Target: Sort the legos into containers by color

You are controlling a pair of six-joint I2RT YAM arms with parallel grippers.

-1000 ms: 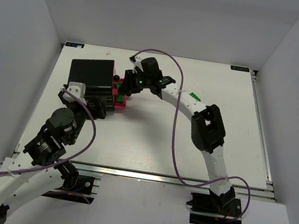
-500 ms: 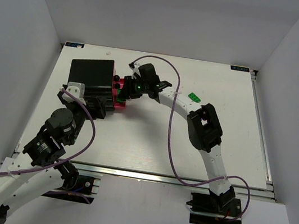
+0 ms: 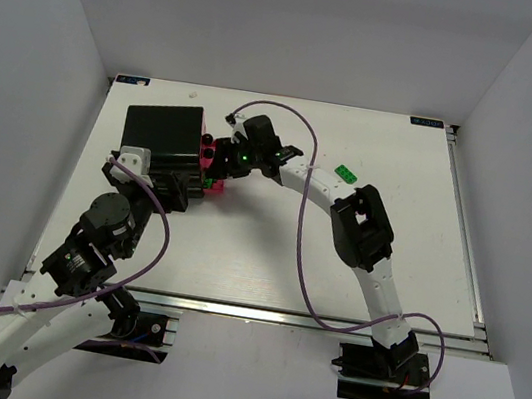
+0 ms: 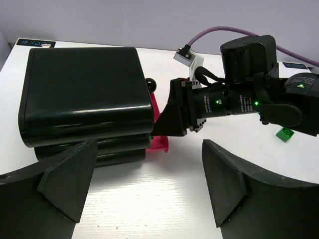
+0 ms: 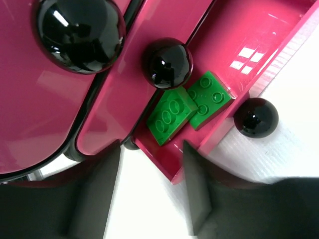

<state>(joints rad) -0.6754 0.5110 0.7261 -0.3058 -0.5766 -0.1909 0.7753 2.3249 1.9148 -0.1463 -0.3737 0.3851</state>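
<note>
Though dark stickers (image 3: 133, 79) mark the far corners of the desk (image 3: 268, 251), we cannot read them. Two green legos (image 5: 172, 122) lie inside the pink box (image 5: 249, 45), by the black box (image 4: 84, 89) near the far-left corner; the right gripper (image 5: 152, 169), spread and empty, partly covers it from above; the left gripper (image 4: 149, 164) gapes wide.

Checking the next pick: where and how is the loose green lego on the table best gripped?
Pinch the green lego across its two long sides, coming straight down from above. It lies flat on the table with bare surface all round, so the fingers should fit beside it. The short span likely suits the jaws best.
</note>
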